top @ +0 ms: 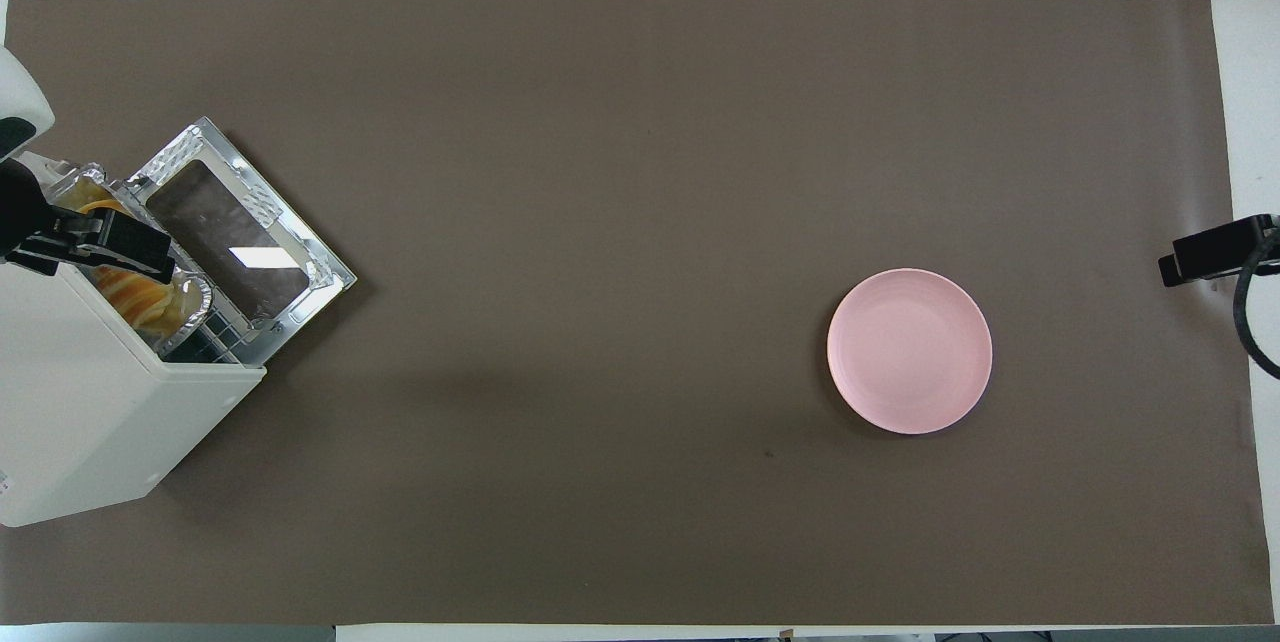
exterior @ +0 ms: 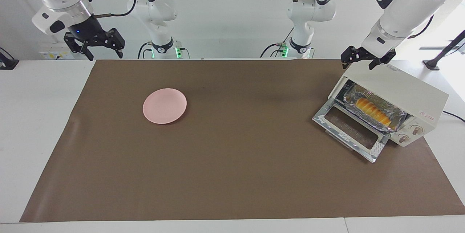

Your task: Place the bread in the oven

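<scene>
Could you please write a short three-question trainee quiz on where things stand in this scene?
1. True or false: the yellow-orange ridged bread lies on the round pink plate.
2. The cream-white boxy toaster oven's glass door is: A shut, B dropped open.
3. Which gripper hangs over the oven?

Key:
1. False; it sits in the crinkled silver foil tray inside the oven.
2. B.
3. The left gripper; the right gripper waits, open, off the brown mat.

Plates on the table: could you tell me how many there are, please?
1. The pink plate lies bare on the brown mat, toward the right arm's end; nothing seems to hide another.
</scene>
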`<state>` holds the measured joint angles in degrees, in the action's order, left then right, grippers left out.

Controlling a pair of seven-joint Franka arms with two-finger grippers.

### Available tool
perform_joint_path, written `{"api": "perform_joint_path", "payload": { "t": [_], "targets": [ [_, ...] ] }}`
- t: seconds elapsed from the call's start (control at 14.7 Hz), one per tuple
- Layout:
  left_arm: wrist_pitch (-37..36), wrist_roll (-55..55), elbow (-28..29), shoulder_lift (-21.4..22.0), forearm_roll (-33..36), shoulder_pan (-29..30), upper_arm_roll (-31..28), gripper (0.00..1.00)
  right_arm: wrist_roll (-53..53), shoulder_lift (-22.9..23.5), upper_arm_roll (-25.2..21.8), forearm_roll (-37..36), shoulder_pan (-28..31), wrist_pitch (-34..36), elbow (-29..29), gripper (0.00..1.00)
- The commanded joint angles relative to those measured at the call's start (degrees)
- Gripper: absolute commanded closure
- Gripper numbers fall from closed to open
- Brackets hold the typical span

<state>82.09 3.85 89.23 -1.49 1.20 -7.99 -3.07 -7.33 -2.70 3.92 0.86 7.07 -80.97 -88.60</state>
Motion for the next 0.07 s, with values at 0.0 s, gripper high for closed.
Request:
{"api": "perform_joint_path", "payload": {
  "t": [0.0],
  "targets": [
    [2.0, -0.7, 1.5, 1.2, -0.7, 0.1, 0.1, 0.0, -1.5, -1.5, 0.4, 0.1, 0.7, 0.0, -1.7, 0.0]
  ]
}}
